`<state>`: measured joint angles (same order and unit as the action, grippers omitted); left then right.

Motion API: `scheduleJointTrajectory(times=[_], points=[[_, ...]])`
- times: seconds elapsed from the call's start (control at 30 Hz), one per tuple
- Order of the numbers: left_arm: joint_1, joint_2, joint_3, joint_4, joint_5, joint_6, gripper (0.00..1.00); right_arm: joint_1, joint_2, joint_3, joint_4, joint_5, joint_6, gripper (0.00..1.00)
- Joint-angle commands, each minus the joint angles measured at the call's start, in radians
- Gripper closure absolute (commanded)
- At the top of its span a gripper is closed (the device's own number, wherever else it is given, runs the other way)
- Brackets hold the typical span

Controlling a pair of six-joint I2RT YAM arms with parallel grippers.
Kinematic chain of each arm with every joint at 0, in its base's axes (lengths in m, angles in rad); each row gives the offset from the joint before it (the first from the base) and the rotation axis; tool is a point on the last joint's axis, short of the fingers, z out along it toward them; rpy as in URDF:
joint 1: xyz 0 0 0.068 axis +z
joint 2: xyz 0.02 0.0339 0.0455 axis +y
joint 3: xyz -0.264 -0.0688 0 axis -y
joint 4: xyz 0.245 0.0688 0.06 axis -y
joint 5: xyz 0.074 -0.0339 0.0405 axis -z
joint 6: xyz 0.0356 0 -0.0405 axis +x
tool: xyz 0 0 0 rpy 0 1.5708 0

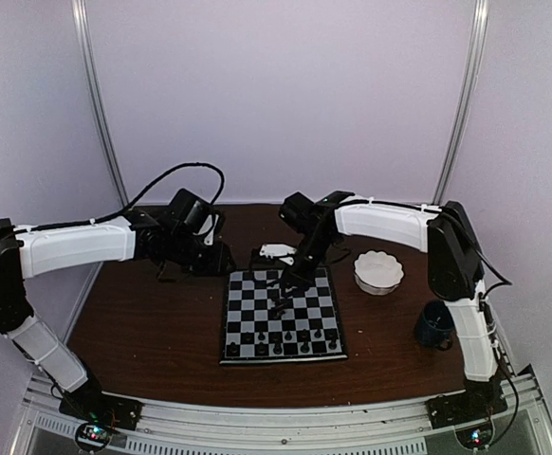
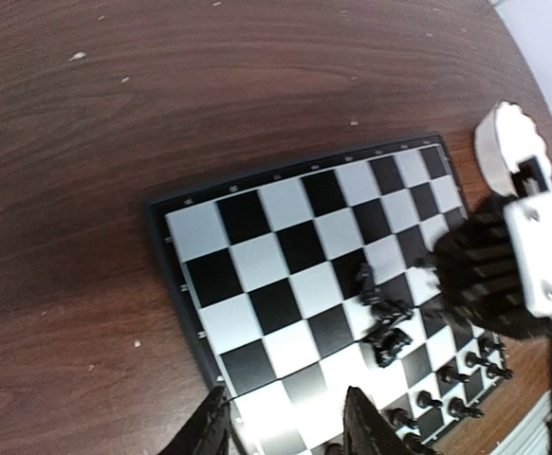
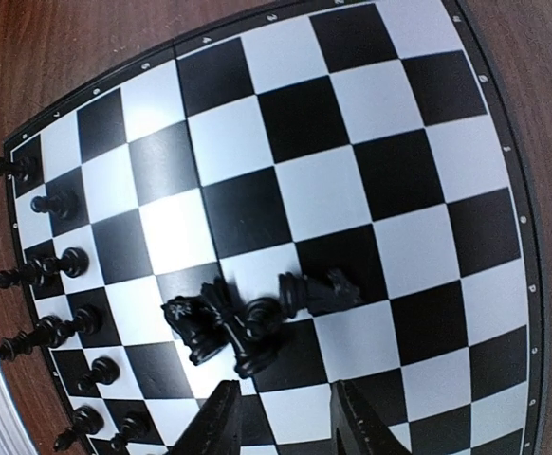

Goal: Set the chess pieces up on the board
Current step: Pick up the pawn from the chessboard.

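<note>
Chess pieces [image 1: 281,339] stand upright along the 2 nearest rows of the board [image 1: 284,315], which lies flat in the middle of the brown table [image 1: 143,322]. A small dark clump of pieces sits further in, near the board's centre. The right gripper [image 1: 281,301] hangs over that clump, and the left gripper [image 1: 217,258] is just beyond the board's far-left corner. A white scalloped bowl [image 1: 378,272] sits right of the board, and a dark blue mug [image 1: 434,324] is nearer the right arm's base.

From the left wrist, the board [image 2: 285,246] runs diagonally across the view. Several chess pieces [image 2: 385,327] lie tumbled together on the middle squares, with upright ones lined along the lower-right edge. The right arm [image 2: 532,256] reaches in just beside the tumbled group. The left gripper [image 2: 285,422] has its 2 fingers [image 2: 205,431] apart, with only board showing between them.

From the right wrist, the toppled chess pieces [image 3: 248,318] lie touching one another across a few squares of the board [image 3: 352,142]. The standing pieces fill 2 files along the left edge. The right gripper [image 3: 281,417] hovers just below the heap, its fingers [image 3: 221,422] spread and holding nothing.
</note>
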<state>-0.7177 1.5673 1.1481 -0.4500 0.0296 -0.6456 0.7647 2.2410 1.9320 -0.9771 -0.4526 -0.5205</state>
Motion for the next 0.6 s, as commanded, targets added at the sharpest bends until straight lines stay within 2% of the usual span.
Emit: scheduleJointTrajectory(times=[0.0, 0.17, 0.57], points=[[0.026, -0.021, -0.03, -0.026, -0.079, -0.056, 0.58, 0.028, 0.019, 0.035, -0.018, -0.019, -0.006, 0.65], [0.027, -0.038, -0.041, -0.029, -0.083, -0.061, 0.58, 0.046, 0.061, 0.085, -0.042, 0.007, 0.01, 0.65], [0.027, -0.065, -0.053, -0.044, -0.105, -0.06, 0.57, 0.05, 0.094, 0.116, -0.053, 0.035, 0.028, 0.75]])
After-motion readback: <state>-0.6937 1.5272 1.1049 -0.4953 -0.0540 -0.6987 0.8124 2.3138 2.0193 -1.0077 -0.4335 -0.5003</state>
